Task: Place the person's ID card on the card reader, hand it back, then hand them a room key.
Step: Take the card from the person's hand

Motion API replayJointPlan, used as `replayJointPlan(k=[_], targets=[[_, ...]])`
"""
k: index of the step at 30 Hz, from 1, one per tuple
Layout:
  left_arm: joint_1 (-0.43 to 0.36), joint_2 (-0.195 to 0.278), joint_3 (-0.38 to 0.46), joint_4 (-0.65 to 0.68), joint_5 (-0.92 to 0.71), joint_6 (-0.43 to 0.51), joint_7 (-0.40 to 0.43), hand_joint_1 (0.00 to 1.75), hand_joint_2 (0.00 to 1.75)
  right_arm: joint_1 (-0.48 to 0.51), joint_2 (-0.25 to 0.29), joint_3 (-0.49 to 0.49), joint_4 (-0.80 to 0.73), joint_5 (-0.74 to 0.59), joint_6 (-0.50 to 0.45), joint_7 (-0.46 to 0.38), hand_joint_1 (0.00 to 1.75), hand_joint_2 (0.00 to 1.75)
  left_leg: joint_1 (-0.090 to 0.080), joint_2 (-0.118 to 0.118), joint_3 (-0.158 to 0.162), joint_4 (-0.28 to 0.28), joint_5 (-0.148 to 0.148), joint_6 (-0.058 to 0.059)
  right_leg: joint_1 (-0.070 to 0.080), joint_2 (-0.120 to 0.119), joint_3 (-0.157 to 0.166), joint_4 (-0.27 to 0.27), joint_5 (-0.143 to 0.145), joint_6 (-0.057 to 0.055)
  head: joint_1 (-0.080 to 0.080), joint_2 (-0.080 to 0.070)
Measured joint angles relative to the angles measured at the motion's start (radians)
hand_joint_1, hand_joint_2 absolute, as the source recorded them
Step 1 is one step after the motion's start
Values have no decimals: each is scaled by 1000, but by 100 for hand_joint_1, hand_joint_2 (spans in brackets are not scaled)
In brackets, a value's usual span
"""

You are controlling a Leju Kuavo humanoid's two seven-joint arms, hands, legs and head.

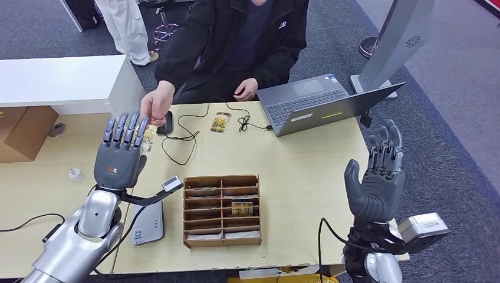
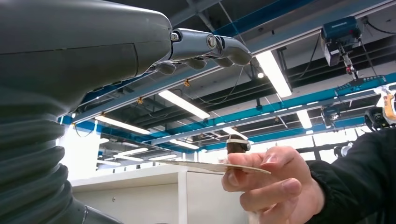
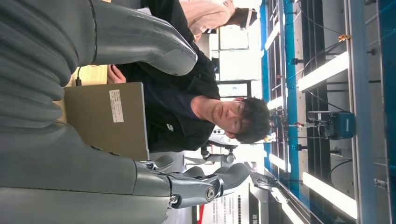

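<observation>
While the ID card [image 1: 148,131] is offered by the person's hand [image 1: 154,106] above the worktop's far edge, the left robot hand [image 1: 121,154] is raised, released, to receive it.

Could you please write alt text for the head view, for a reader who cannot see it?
A seated person's hand holds a card at the fingertips of the robot's raised left hand, above a wooden table. The right hand is raised and empty. A compartment tray, a laptop and a cable lie on the table.
</observation>
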Motion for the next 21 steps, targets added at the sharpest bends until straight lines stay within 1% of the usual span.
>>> replayJointPlan(k=[4, 10, 14, 17, 21], targets=[[-14, 10, -48, -3, 0, -8, 18, 0, 175, 1, 0, 0, 0, -1, 0, -1, 0, 175, 0, 0, 0, 0, 0, 0, 0, 0, 0, 0, 0, 0, 0, 0], [-28, 13, -83, -4, 0, -11, 19, 0, 175, 1, 0, 0, 0, -1, 0, -1, 0, 175, 0, 0, 0, 0, 0, 0, 0, 0, 0, 0, 0, 0, 0, 0], [-32, 7, -86, -4, 0, -10, -17, 175, 175, 1, 0, 0, 0, -1, 0, -1, 0, 175, 0, 0, 0, 0, 0, 0, 0, 0, 0, 0, 0, 0, 0, 0], [-32, -4, -86, -4, 0, -9, -49, 175, 175, 1, 0, 0, 0, -1, -1, -2, 0, 175, 0, 0, 0, 0, 0, 0, 0, 0, 0, 0, 0, 0, 0, 0], [-32, -16, -85, -4, 1, -8, -64, 175, 175, 1, 0, 0, 0, -1, -1, -2, 0, 175, 0, 0, 0, 0, 0, 0, 0, 0, 0, 0, 0, 0, 0, 0]])
